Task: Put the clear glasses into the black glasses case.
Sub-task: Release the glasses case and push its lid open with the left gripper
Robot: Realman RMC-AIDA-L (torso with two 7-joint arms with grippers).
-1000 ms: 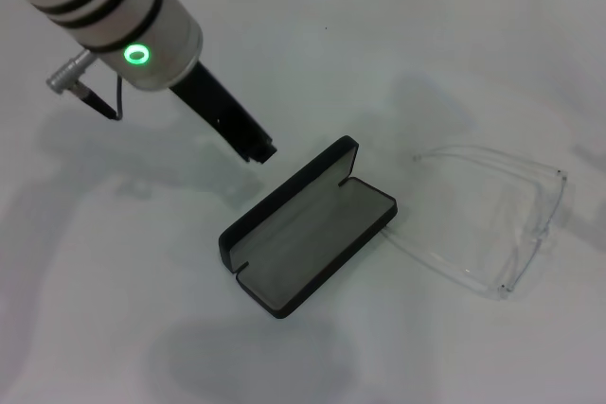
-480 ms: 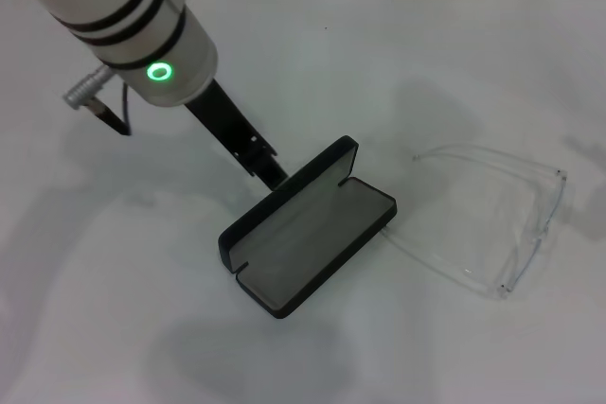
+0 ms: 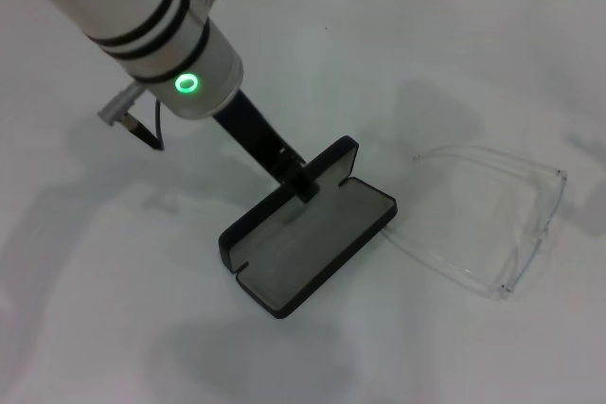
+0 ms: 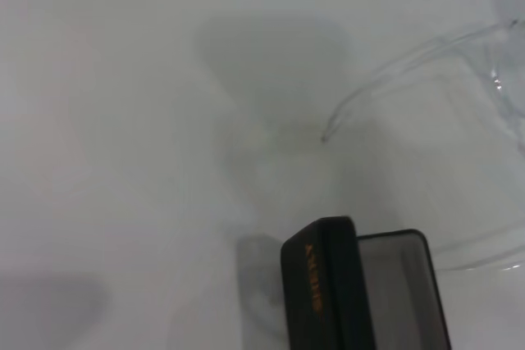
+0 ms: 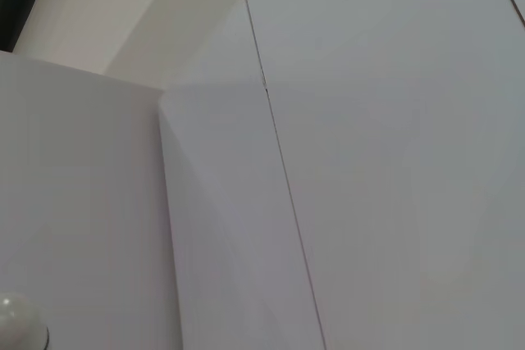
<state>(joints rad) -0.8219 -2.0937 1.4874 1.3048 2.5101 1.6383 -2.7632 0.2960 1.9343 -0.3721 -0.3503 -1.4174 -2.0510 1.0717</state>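
Fingers of my left gripper (image 3: 305, 186) meet the raised lid of the open black glasses case (image 3: 308, 238), grip unclear; grey felt lining shows. Clear glasses (image 3: 497, 224) lie unfolded beside it.

Open black glasses case (image 3: 308, 238) lay at centre of the table (image 3: 454, 63), lid standing along its rear-left edge; clear glasses (image 3: 497, 224) lay just right of it; left gripper (image 3: 301, 182) stood at the lid.
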